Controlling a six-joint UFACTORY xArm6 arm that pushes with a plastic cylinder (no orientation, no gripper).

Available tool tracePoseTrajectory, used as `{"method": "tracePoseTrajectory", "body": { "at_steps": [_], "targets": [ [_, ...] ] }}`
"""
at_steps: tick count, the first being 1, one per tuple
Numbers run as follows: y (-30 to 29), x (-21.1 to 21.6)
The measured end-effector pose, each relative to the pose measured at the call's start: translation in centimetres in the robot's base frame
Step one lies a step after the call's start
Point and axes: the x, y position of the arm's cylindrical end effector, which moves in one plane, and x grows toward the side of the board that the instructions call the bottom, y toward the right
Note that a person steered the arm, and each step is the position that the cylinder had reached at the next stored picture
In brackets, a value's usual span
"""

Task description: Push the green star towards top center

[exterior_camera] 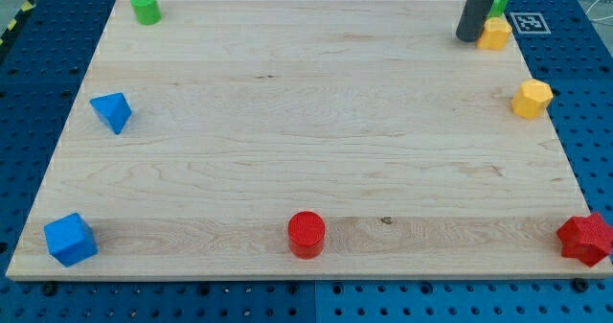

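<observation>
The dark rod is seen at the top right corner of the pale wooden worktop (pixel 287 103), its tip (pixel 466 39) resting just left of a yellow block (pixel 495 34). Behind the rod, only a sliver of the green star-shaped block (pixel 500 2) is shown, at the worktop's top right edge, touching or just beside the yellow block. No claw is fitted, so no opening state can be told. The approach step appears to be in hand: contact on the star's right flank is not yet made. For the next move, the tip would need to be brought round to the star's right and driven leftward along the top edge.
</observation>
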Motion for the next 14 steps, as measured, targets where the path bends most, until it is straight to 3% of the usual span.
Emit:
{"method": "tracePoseTrajectory", "body": {
  "at_steps": [2, 3, 4, 6, 7, 9, 11, 12, 14],
  "targets": [
    [0.2, 0.0],
    [-2.7, 0.0],
    [-9.5, -0.3],
    [-12.4, -0.5],
    [-17.0, -1.2],
    [-27.5, -7.5],
    [-37.8, -9.2],
    [-39.3, -9.4],
    [-37.0, -2.4]
  ]
}}
